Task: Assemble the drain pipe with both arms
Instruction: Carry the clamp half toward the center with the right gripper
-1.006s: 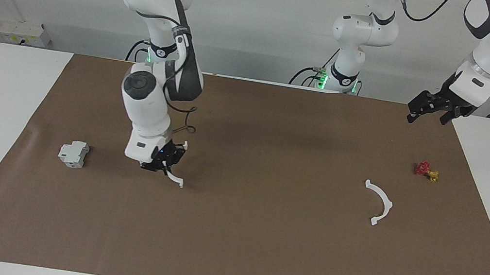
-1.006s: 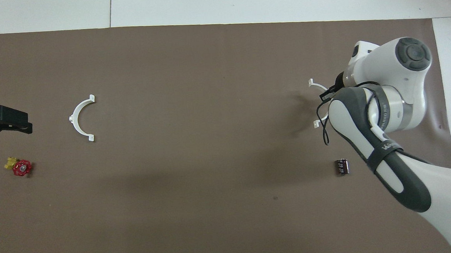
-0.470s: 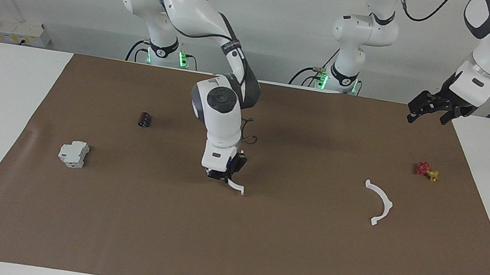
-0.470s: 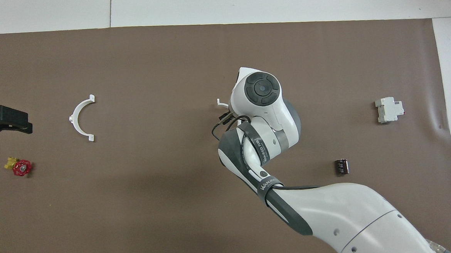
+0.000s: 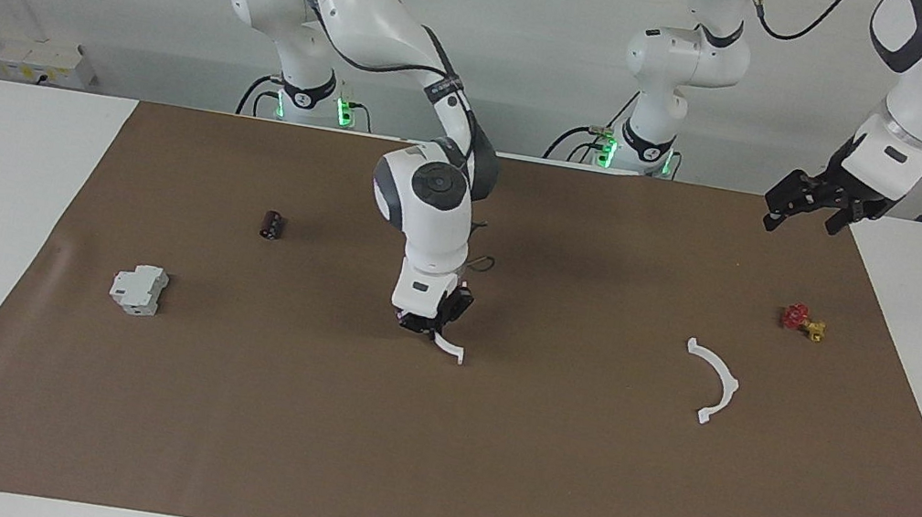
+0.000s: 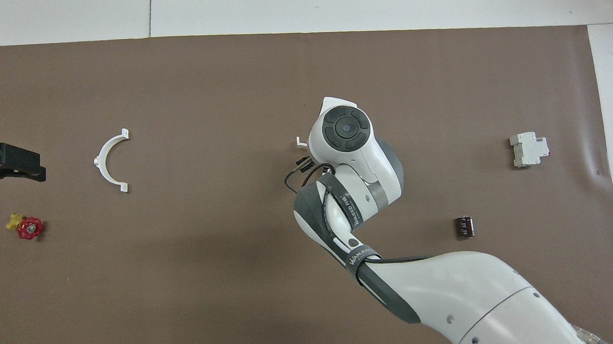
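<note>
The right tool (image 5: 434,325) is clamped on one white half-ring (image 5: 449,349), which hangs just below it over the middle of the brown mat (image 5: 484,466), close to the surface. The other half-ring (image 5: 713,382) lies flat on the mat, well apart from that tool toward the left arm's end of the counter. The left tool (image 5: 812,201) waits with its fingers apart, raised over the mat's corner, near the red valve (image 5: 803,321). The grip sits near the middle of the thin arc, but the piece may pivot or slip. If it tilts, the tabs probably won't line up with the lying half, and pushing could slide that loose half away.
</note>
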